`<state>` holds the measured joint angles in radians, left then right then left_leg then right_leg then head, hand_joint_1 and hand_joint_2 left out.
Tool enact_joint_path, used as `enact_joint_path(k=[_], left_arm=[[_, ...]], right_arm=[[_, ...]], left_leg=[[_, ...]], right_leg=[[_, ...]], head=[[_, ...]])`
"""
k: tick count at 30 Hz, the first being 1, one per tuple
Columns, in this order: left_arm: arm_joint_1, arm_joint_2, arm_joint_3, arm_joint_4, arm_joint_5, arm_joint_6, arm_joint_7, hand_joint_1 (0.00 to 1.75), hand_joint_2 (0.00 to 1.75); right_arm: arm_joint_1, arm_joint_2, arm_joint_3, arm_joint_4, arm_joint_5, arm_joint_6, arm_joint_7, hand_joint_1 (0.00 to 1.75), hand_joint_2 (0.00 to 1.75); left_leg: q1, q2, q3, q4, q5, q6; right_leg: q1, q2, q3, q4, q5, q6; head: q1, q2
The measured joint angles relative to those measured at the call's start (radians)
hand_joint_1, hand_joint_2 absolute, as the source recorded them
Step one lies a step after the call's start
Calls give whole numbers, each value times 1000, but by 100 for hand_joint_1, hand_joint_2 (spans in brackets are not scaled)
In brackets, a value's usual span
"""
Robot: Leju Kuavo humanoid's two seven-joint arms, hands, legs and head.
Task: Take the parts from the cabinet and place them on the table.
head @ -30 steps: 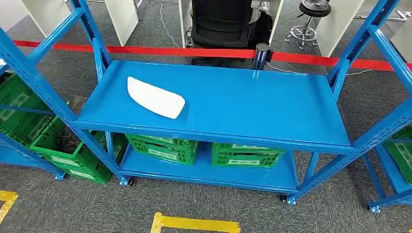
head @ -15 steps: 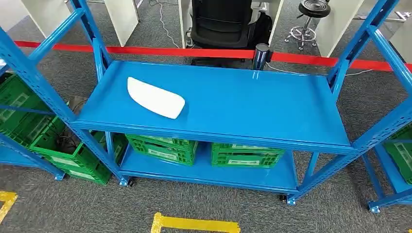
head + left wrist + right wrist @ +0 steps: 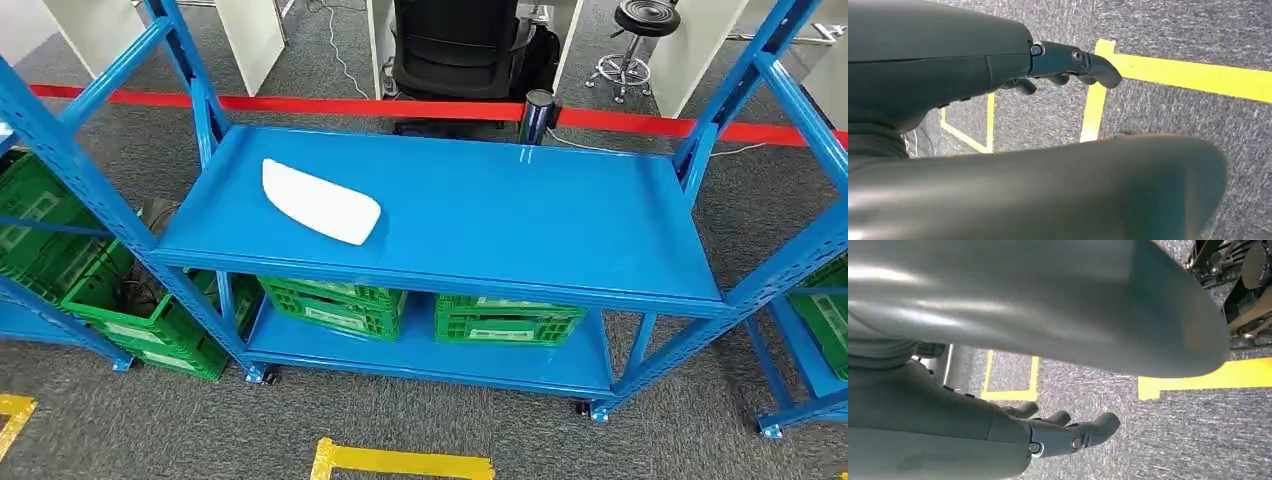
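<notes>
Head view: a flat white curved plastic part (image 3: 320, 201) lies on the left of the blue steel rack's top shelf (image 3: 520, 215). Left robot hand (image 3: 1068, 62) and right robot hand (image 3: 1068, 430) hang over grey carpet, fingers loosely apart, grasping nothing. The scene fits the approach to the part; a grasp would call for a reach to the shelf's left.

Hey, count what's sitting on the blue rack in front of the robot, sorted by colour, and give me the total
White: 1, the white part on the top shelf.
Green: 4, two stacks of two green crates on the bottom shelf.
Total: 5.
</notes>
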<state>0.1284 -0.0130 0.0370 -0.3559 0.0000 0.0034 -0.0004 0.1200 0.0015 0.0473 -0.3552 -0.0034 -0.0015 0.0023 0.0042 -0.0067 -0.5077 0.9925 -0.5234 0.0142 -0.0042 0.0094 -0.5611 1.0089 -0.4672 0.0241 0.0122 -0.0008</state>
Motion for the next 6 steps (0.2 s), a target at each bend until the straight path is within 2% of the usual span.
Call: enact_joint_path(k=[6], left_arm=[[1,2,0,-8,0,0,0,0,0]], right_arm=[[3,0,-3,-9,0,0,0,0,0]], left_leg=[[0,0,0,0,0,0]], right_leg=[[0,0,0,0,0,0]], head=[[0,0]])
